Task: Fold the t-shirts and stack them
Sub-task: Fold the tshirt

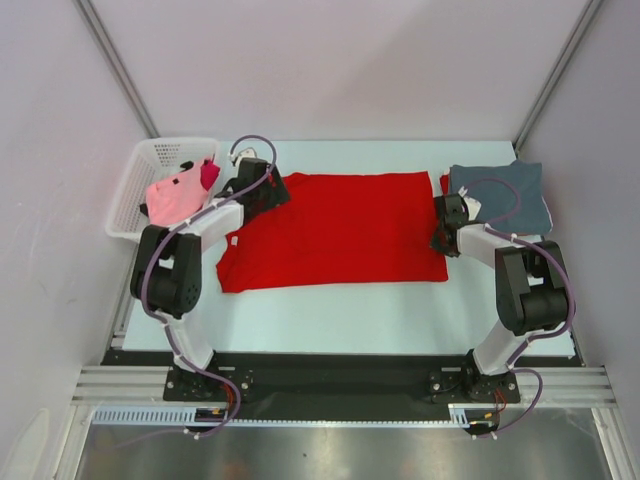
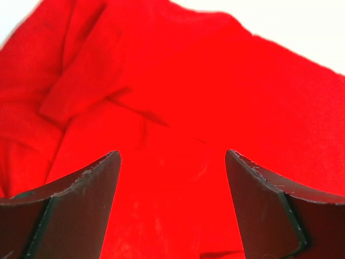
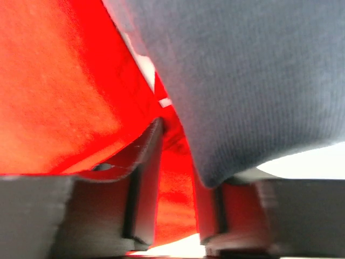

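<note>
Tee in red, L gripper jaws apart above it, R gripper clamped on its edge.

A spread t-shirt lies mid-counter, a folded t-shirt at its right, a basket holding bunched t-shirts at its left.

Bright red t-shirt spread flat on table; grey-blue t-shirt folded far right (red edge beside); pink t-shirt bunched in basket.

White lattice basket, pale table
</note>
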